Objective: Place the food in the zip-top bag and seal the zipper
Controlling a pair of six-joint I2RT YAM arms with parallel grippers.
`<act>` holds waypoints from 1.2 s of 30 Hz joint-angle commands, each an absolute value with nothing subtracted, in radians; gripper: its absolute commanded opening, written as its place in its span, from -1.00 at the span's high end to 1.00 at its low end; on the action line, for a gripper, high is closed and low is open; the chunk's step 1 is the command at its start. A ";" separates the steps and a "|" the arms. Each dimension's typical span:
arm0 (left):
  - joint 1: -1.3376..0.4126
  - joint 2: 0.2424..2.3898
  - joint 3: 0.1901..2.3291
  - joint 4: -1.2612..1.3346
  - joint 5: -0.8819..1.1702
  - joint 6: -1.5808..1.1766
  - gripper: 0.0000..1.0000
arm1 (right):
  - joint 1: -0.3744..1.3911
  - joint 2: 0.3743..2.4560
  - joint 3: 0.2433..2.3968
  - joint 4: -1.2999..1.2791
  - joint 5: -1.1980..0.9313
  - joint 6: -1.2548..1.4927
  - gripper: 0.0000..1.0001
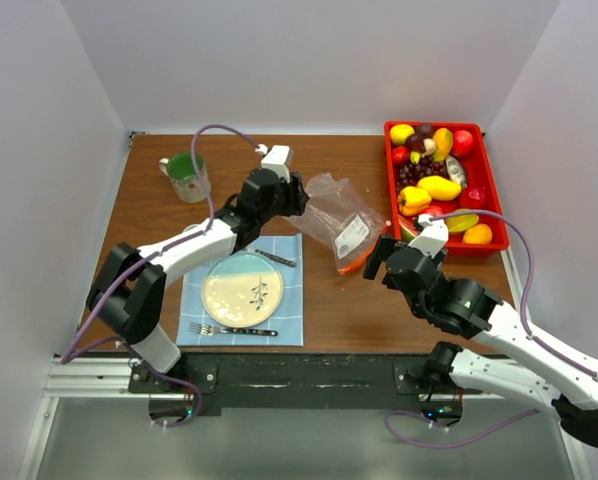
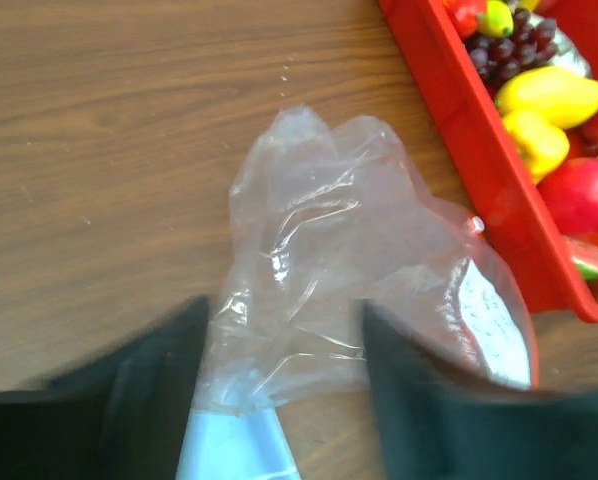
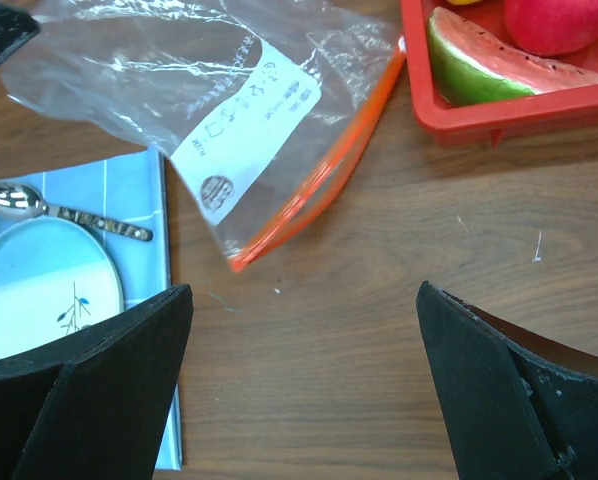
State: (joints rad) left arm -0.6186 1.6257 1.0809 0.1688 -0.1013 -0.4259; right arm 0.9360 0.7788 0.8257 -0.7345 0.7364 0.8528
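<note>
The clear zip-top bag point(image 1: 341, 222) lies crumpled on the wooden table between the blue cloth and the red tray. Its orange-red zipper point(image 3: 319, 180) runs along the near right edge. The food point(image 1: 439, 187), yellow, red and orange pieces and dark grapes point(image 2: 514, 45), sits in the red tray point(image 1: 389, 175). My left gripper point(image 1: 297, 195) is open at the bag's far left end. In the left wrist view the bag's corner point(image 2: 279, 340) lies between the spread fingers point(image 2: 129, 400). My right gripper point(image 3: 299, 390) is open and empty, just short of the zipper.
A green mug point(image 1: 186, 175) stands at the back left. A plate point(image 1: 242, 290) rests on a blue cloth point(image 1: 291, 315), with a fork point(image 1: 229, 330) and a spoon point(image 3: 59, 210). A watermelon slice point(image 3: 489, 70) lies in the tray's near corner. White walls enclose the table.
</note>
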 commanded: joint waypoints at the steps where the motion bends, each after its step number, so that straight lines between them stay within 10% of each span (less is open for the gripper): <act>1: -0.638 1.606 1.143 0.052 -0.190 -0.293 -0.55 | 0.914 0.776 0.863 -0.709 0.776 0.867 -0.97; 28: -1.051 2.017 1.490 -0.032 -0.566 -0.029 -0.80 | 0.540 0.810 1.074 -0.897 0.694 0.833 -0.97; 31: -1.051 2.029 1.477 -0.020 -0.617 -0.040 -0.67 | 0.540 0.810 1.060 -0.874 0.658 0.834 -0.97; 36: -1.048 2.014 1.457 0.026 -0.667 -0.041 0.23 | 0.540 0.805 1.028 -0.845 0.620 0.831 -0.97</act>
State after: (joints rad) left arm -1.0496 2.0411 1.4551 -0.0452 -0.5842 -0.0364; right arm 0.5426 0.8059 1.0470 -0.8902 0.6563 0.8276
